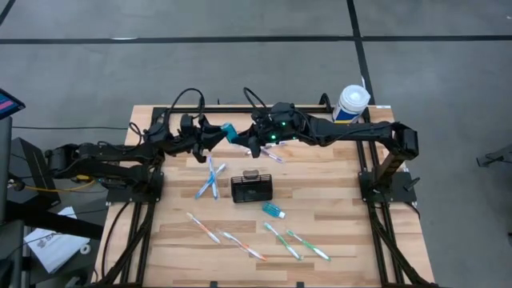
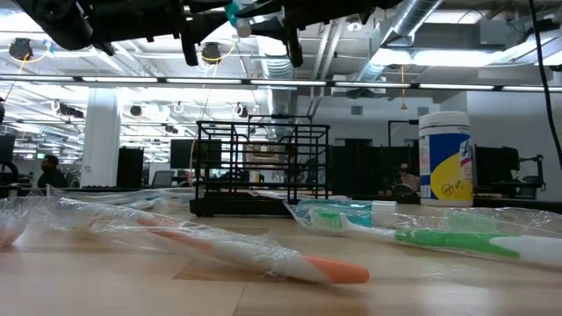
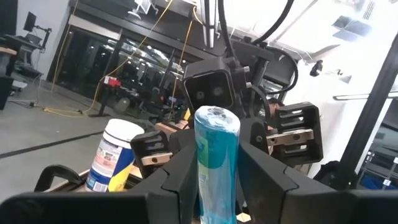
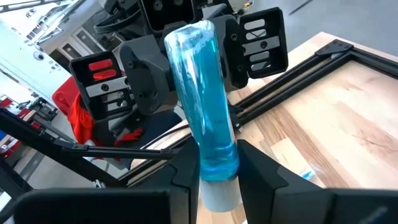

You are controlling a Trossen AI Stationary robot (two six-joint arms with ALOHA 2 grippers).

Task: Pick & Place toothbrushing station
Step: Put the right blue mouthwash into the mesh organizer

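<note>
One black wire-mesh toothbrushing station (image 1: 251, 187) stands on the wooden table (image 1: 336, 232), below and just in front of both raised grippers, untouched. Left gripper (image 1: 218, 133) and right gripper (image 1: 248, 142) meet above the table's rear, the right clamped narrowly on a blue tube (image 4: 208, 106) between them, the left still closing around it. Wrapped toothbrushes (image 1: 264, 240) lie around the station; wipes tub (image 1: 350, 102) behind the right arm.

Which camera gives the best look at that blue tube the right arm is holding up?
The right wrist view: the blue tube fills it nearly full length, clamped in the right pincer. The left wrist view shows it foreshortened in the left pincer. High and low views show only a teal speck between the arms.
</note>
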